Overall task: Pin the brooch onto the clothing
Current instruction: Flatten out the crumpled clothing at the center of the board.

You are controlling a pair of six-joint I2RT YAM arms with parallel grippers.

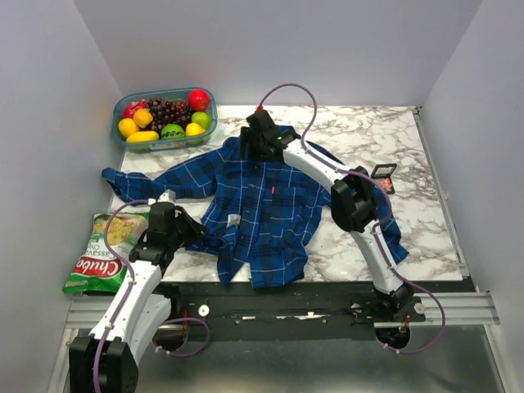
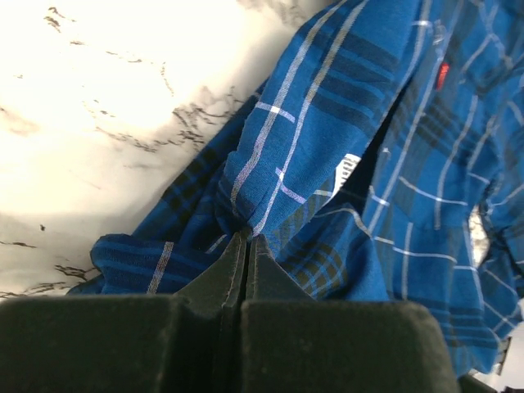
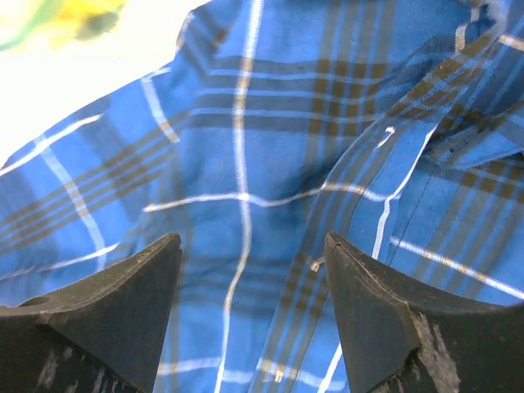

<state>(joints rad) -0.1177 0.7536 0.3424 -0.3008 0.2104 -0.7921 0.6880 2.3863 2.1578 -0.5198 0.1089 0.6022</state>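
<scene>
2 left fingers (image 2: 219, 278) tight on shirt (image 2: 327, 139) fold, right fingers (image 3: 106, 311) wide above

White marble-veined bench (image 1: 434, 229) (grey streaks), boxed by plain pale walls (image 1: 286, 41) on three sides; bright, even light.

We see the shirt (image 1: 262, 205) in dark & bright blue plaid w/ thin white lines, plus a small red tag (image 1: 271, 190). Table (image 1: 426, 221): white marble, grey veins. At 10 o'clock, tub (image 1: 214, 113) w/ yellow, green & red fruit (image 1: 143, 119), dark purple grapes (image 1: 168, 109). At 8 o'clock, bag (image 1: 102, 254): green, red, white.
</scene>
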